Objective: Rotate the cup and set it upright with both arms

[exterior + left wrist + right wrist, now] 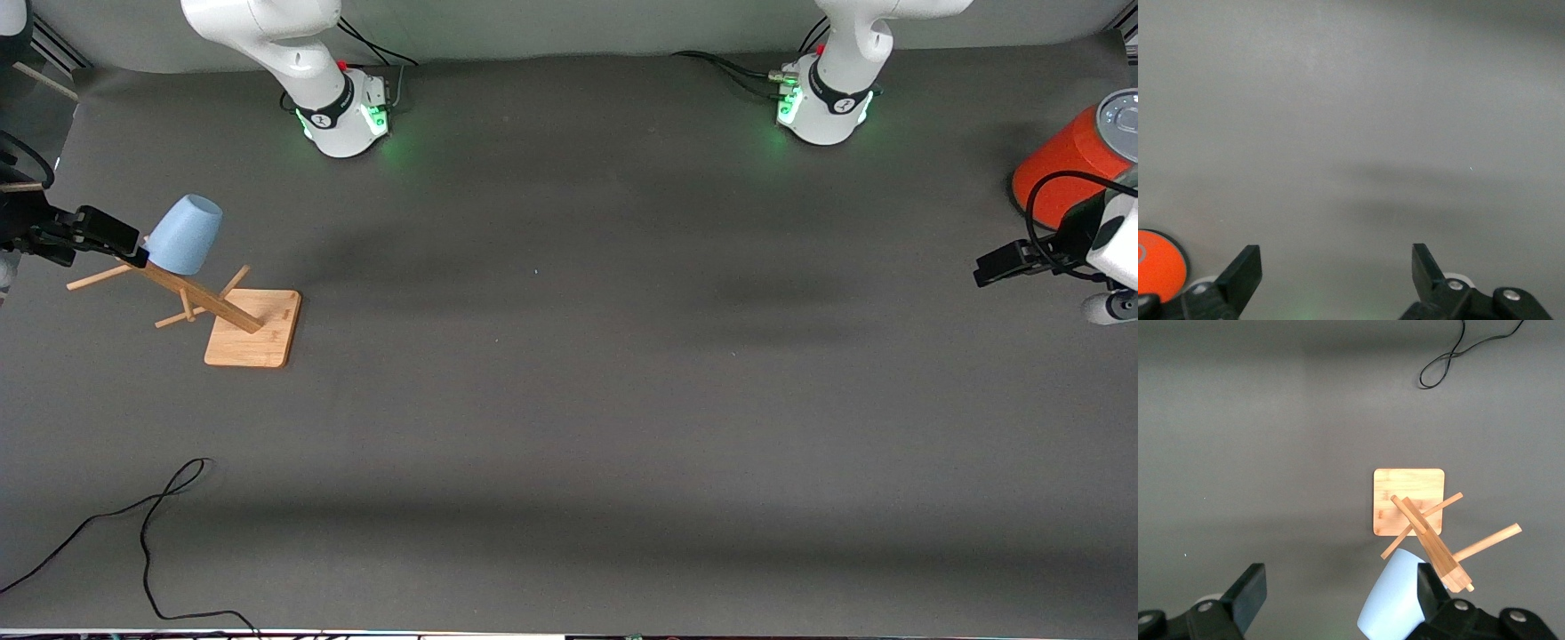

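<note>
The cup is small and pale blue. It hangs upside down on a peg of a wooden rack, with its open mouth pointing down and its flat bottom tipped up toward about one o'clock in the front view. The rack has a slanted post, thin pegs sticking out, and a square wooden base that sits on the dark desk at the right arm's end.

The right gripper is just beside the cup, at about nine o'clock from it in the front view. Its fingers are spread apart and hold nothing. In the right wrist view one finger shows in front of the cup's side — whether it touches the cup I cannot tell. The right arm comes in high from the edge of the front view.

The left gripper is well apart from the cup, at the left arm's end of the desk, near three o'clock in the front view. Its fingers are spread wide too, with only bare desk between them. This arm waits. Close by it stands a big orange-red can with a grey lid.

A thin black cable lies looped on the desk, nearer to the front camera than the rack.
</note>
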### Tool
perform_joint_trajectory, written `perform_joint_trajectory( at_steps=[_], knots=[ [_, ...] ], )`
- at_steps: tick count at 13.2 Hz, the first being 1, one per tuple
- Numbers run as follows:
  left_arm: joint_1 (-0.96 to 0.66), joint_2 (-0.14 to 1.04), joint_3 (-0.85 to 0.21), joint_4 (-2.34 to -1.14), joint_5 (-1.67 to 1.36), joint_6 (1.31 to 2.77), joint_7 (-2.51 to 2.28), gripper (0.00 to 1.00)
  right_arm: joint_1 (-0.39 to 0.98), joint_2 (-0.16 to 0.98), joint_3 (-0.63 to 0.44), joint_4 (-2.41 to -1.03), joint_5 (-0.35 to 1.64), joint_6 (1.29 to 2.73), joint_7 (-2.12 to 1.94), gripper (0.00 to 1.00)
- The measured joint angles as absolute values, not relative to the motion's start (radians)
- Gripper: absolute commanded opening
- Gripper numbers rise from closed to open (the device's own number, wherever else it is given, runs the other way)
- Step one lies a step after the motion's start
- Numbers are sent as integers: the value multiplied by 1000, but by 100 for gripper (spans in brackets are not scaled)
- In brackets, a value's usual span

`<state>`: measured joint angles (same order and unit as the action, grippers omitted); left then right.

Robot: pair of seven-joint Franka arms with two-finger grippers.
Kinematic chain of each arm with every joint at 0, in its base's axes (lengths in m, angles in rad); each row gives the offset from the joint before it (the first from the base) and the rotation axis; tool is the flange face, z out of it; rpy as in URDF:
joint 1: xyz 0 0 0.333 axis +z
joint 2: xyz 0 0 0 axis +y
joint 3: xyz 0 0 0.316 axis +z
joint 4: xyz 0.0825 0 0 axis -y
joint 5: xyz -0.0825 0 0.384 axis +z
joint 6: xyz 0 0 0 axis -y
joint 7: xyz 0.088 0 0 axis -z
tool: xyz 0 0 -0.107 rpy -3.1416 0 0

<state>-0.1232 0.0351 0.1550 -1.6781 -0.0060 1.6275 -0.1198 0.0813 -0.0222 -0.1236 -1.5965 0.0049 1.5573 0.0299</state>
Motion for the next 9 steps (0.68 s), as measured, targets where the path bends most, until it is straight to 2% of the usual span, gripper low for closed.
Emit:
perform_joint_trajectory(
  at_steps=[9],
  knots=[
    [-123,35,155,-1678,-6,1627,-120,100,81,-45,-129,-1640,2,1544,30,100]
  ],
)
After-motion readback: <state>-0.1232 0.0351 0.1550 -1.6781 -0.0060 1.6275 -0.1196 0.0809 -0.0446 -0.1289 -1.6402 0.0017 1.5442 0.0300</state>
